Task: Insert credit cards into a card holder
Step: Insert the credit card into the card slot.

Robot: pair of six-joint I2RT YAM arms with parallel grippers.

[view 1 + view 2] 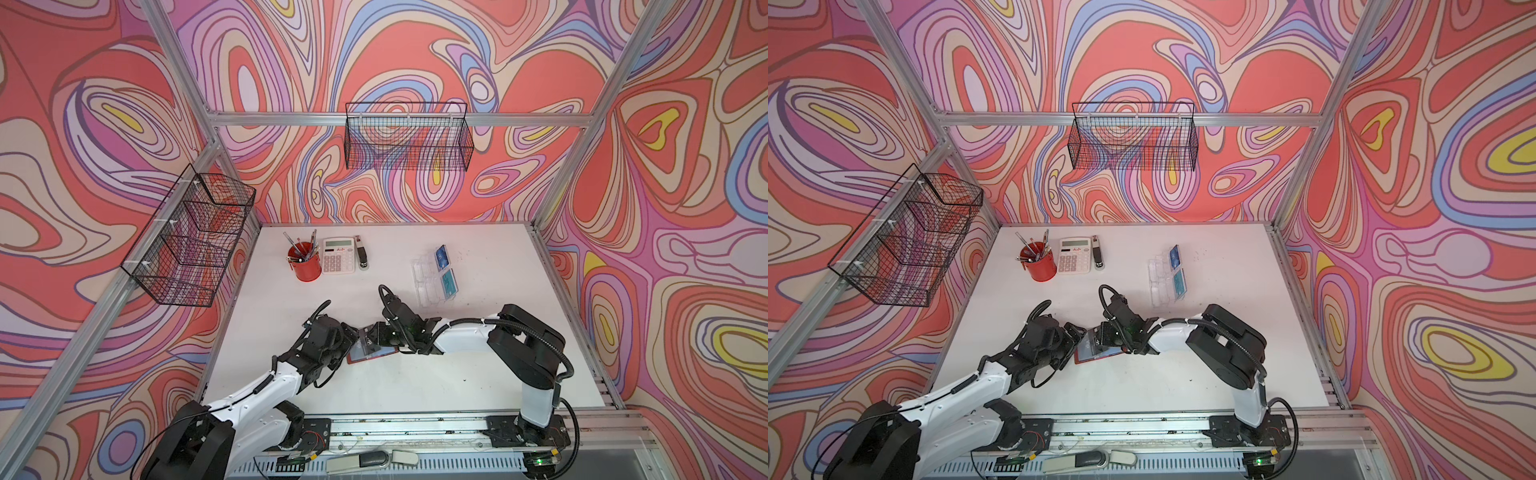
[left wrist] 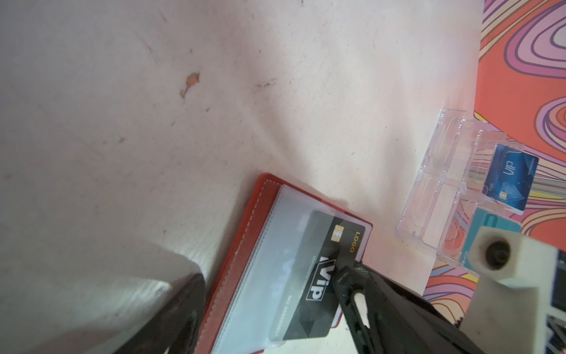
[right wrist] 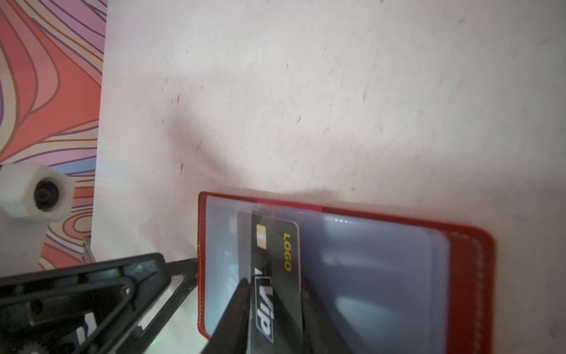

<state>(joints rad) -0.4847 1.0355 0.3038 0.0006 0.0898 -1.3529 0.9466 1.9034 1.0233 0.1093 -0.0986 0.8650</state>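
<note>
In a top view, the card [image 1: 365, 342] lay long axis 12-to-6, partly under a sleeve of the holder [image 1: 370, 355]. I read the right gripper [image 3: 275, 285] narrowly parted astride it, nearest; the left gripper [image 1: 352, 336] stood wide at 9 o'clock.

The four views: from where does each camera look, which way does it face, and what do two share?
Both top views: high above the robot's base, facing down at the table, both arms, left pincer and right pincer at the card holder.
Left wrist: on the left arm, facing the card holder and clear stand; own finger shows.
Right wrist: on the right arm, facing the VIP card; own fingers show.
Shared: both wrist views see that card.
</note>
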